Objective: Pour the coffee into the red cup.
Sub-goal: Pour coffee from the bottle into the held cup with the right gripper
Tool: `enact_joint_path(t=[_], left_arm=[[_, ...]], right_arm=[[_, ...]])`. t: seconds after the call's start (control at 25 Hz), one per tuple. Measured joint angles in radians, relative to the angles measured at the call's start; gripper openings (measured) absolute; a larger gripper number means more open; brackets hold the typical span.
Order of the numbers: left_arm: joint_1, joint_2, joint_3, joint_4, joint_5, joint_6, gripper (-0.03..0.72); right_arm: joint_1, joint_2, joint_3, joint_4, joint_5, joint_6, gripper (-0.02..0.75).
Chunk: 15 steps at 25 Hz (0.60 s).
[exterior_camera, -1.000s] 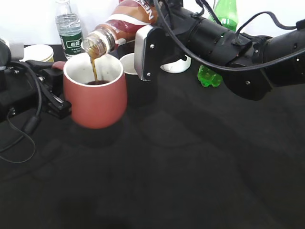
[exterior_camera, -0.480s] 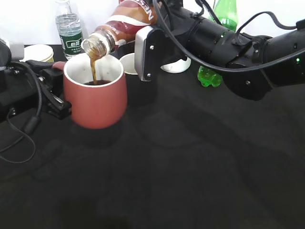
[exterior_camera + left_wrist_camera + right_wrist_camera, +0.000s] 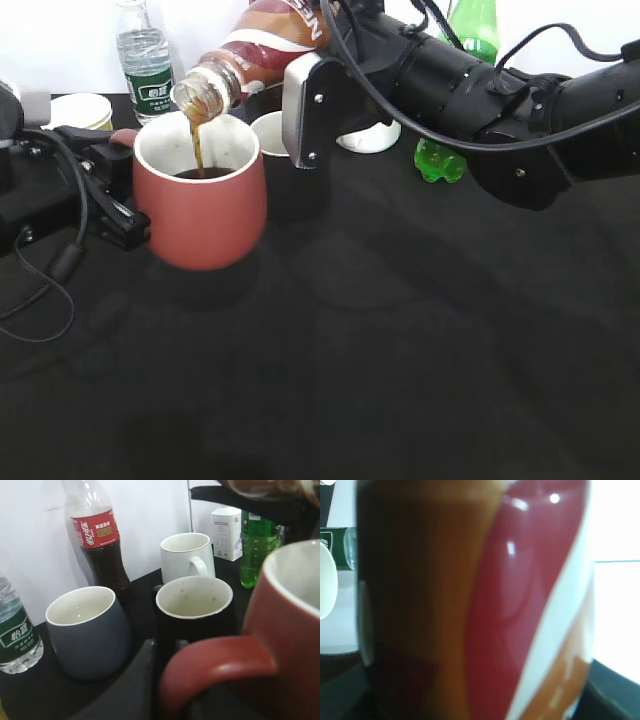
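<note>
The red cup (image 3: 205, 200) is held in the air at the left above the black table, with dark coffee inside. My left gripper (image 3: 118, 180) is shut on its handle (image 3: 215, 655). My right gripper (image 3: 300, 60) is shut on the coffee bottle (image 3: 262, 50), which is tilted mouth-down over the cup. A thin brown stream (image 3: 197, 140) runs from the bottle mouth into the cup. The bottle's red, white and brown label fills the right wrist view (image 3: 520, 600), hiding the fingers there.
Behind the red cup stand a grey handleless cup (image 3: 87, 630), a black cup (image 3: 195, 602), a white mug (image 3: 187, 555), a cola bottle (image 3: 100, 540), a water bottle (image 3: 147, 60), a green bottle (image 3: 455, 90) and a small yellow paper cup (image 3: 80, 110).
The bottle and both grippers hold nearly still; the coffee stream keeps running into the red cup.
</note>
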<state>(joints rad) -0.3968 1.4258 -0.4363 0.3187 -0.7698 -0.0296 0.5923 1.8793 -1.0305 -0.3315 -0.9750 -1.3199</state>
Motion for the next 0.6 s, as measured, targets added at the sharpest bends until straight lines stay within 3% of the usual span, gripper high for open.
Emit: enact_joint_path(t=[0.6], left_arm=[[0.000, 0.000, 0.001, 0.000, -0.029, 0.000, 0.069]], right_arm=[[0.000, 0.000, 0.000, 0.000, 0.011, 0.081, 0.533]])
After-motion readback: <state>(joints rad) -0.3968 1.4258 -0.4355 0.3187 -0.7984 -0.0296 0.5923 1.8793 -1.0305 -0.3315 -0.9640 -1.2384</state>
